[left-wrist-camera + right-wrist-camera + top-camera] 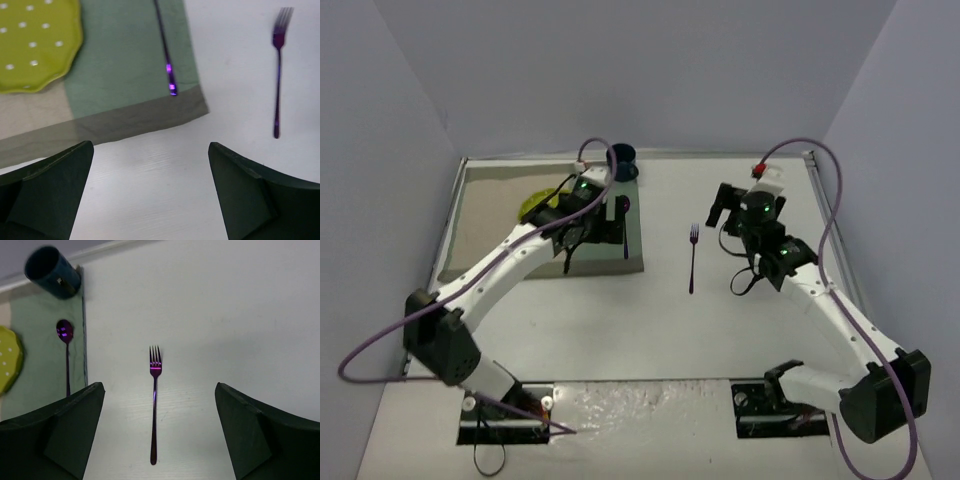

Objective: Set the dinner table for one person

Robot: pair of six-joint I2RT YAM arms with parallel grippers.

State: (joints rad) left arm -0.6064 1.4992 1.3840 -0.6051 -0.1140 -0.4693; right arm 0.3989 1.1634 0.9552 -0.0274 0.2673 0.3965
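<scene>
The white dinner table (720,340) carries a beige and green placemat (485,215) at the back left. On the mat lie a lime dotted plate (535,205) and a purple spoon (625,228). A dark blue cup (624,160) stands at the mat's far right corner. A purple fork (692,258) lies on the bare table right of the mat. My left gripper (575,240) hangs open and empty above the mat's near right part; its wrist view shows the spoon handle (166,55) and the fork (277,75). My right gripper (725,208) is open and empty, and the fork (154,405) lies between its fingers in its wrist view.
The table has a thin metal rim (817,190) and grey walls on three sides. Purple cables loop from both arms. The placemat's near right corner (200,107) lies just ahead of my left fingers (60,190).
</scene>
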